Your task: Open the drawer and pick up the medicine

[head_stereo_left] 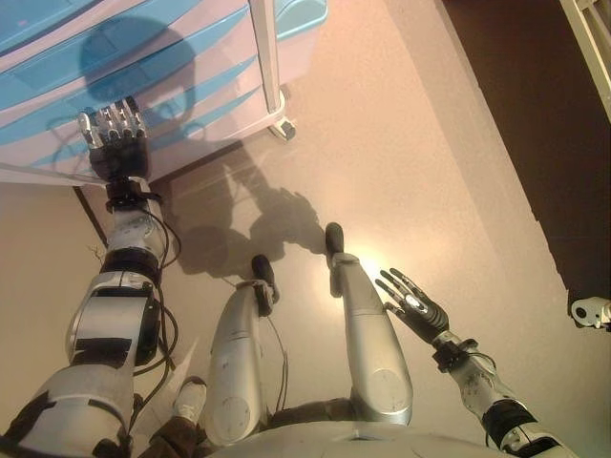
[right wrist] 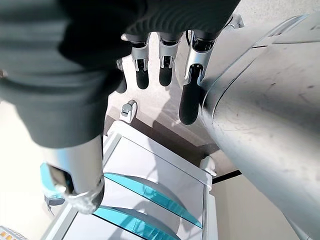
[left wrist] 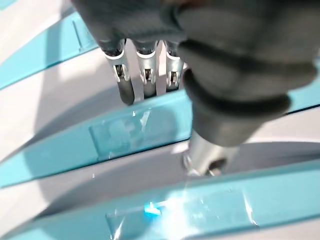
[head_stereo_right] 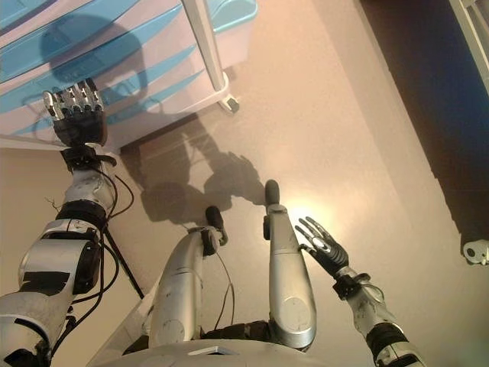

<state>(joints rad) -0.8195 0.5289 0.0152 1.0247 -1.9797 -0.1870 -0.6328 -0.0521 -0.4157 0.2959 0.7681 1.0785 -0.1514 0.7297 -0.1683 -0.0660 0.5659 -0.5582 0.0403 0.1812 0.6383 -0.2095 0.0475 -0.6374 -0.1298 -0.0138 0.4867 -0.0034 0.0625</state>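
My left hand (head_stereo_left: 116, 141) is raised against the front of the drawer cabinet (head_stereo_left: 191, 67), a white unit with blue curved drawer fronts that stands on small wheels on the floor (head_stereo_left: 410, 153). In my left wrist view the fingers (left wrist: 145, 80) hang fairly straight and relaxed, their dark tips just at the upper edge of one blue drawer (left wrist: 125, 135), and my thumb reaches down toward the gap between that front and the blue one below it; nothing is clamped in them. Whether the tips actually touch the plastic I cannot tell. Every drawer I can see sits flush in the cabinet, so none is pulled out. The medicine is not visible in any view, and neither hand carries it. My right hand (head_stereo_left: 412, 305) hangs low at my right side, well apart from the cabinet, palm turned and fingers spread loosely, holding nothing. In my right wrist view the cabinet shows past those straight fingers (right wrist: 165, 70), with a wheel (right wrist: 128, 109) at its corner.
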